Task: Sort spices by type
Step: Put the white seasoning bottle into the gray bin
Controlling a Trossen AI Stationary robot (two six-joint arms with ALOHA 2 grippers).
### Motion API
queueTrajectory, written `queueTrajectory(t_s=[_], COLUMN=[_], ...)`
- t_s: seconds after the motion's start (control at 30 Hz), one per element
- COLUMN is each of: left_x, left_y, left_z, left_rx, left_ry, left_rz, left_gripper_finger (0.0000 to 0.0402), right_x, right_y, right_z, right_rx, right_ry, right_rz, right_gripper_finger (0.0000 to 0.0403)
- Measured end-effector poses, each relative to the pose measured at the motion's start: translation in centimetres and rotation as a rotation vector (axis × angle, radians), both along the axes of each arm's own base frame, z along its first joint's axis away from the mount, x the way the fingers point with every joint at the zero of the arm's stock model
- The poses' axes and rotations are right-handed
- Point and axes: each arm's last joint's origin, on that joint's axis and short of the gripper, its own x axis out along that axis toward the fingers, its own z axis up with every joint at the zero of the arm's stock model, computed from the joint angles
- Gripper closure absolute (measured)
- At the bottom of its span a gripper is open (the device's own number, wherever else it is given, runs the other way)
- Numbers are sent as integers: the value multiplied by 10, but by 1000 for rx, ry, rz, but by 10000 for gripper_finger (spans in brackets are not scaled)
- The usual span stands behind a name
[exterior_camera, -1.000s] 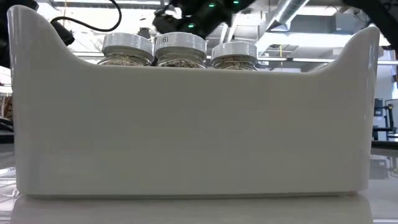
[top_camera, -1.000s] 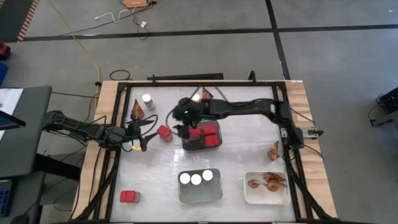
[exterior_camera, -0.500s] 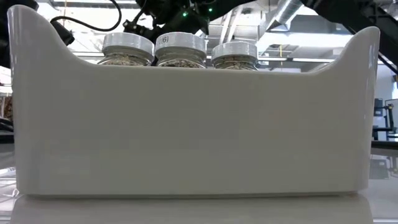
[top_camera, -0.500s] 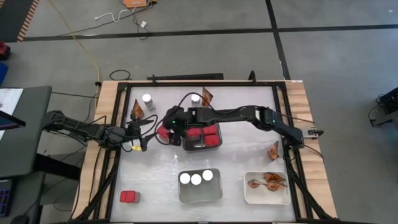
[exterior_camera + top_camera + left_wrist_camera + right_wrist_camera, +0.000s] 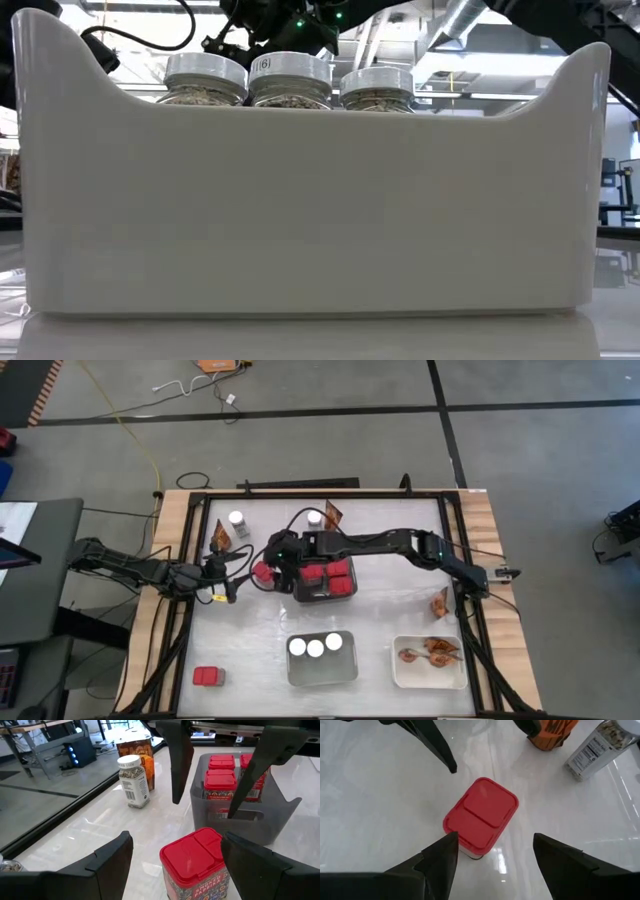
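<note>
Overhead, we had our right hand (image 5: 268, 572) reaching across the table (image 5: 250, 625) to a lone red container (image 5: 262, 572) just beside the grey tray (image 5: 322, 596) of red containers, presumably to add it there. Our left hand (image 5: 232, 575) waited close by on the container's other side, grasping nothing. Sorted goods explained the rest: three jars (image 5: 314, 647) in a second grey tray (image 5: 320, 672), packets (image 5: 428, 651) in the white tray (image 5: 400, 678), while strays lay about, among them another red container (image 5: 208, 676) near the front edge and a jar (image 5: 237, 520) at the back.

Level with the table, the tray wall (image 5: 300, 200) hid nearly everything; only the jar tops and our dark arms showed, with ceiling ducts behind.

From the left wrist, our fingers (image 5: 107, 857) stood released either side of the red container (image 5: 195, 857), the right hand's fingers (image 5: 177, 760) hanging beyond.

From the right wrist, our fingers (image 5: 440, 857) were partly open above the red container (image 5: 481, 815), not yet touching it, on the glossy white table.
</note>
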Motion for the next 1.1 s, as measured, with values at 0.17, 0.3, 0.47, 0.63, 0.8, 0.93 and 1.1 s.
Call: queueTrajectory(t_s=[0.17, 0.3, 0.47, 0.63, 0.8, 0.93, 1.1], left_x=[0, 0, 0, 0, 0, 0, 0], left_y=[0, 0, 0, 0, 0, 0, 0], left_z=[0, 0, 0, 0, 0, 0, 0], left_rx=[0, 0, 0, 0, 1, 0, 1], left_ry=[0, 0, 1, 1, 1, 2, 2], left_rz=[0, 0, 0, -1, -1, -1, -1], left_gripper_finger=[112, 112, 112, 112, 112, 112, 112], right_x=[-1, -2, -2, -3, -3, -3, -3], right_y=[-2, -2, -4, -8, -11, -11, -10], right_z=[-1, -2, -2, -2, -2, -2, -3], right_rx=[1, -1, 4, 20, 25, 23, 23], right_ry=[8, 29, 27, 32, 31, 32, 33], right_rz=[-5, -1, -11, -34, -46, -42, -41], right_gripper_finger=[116, 116, 100, 92, 91, 88, 52])
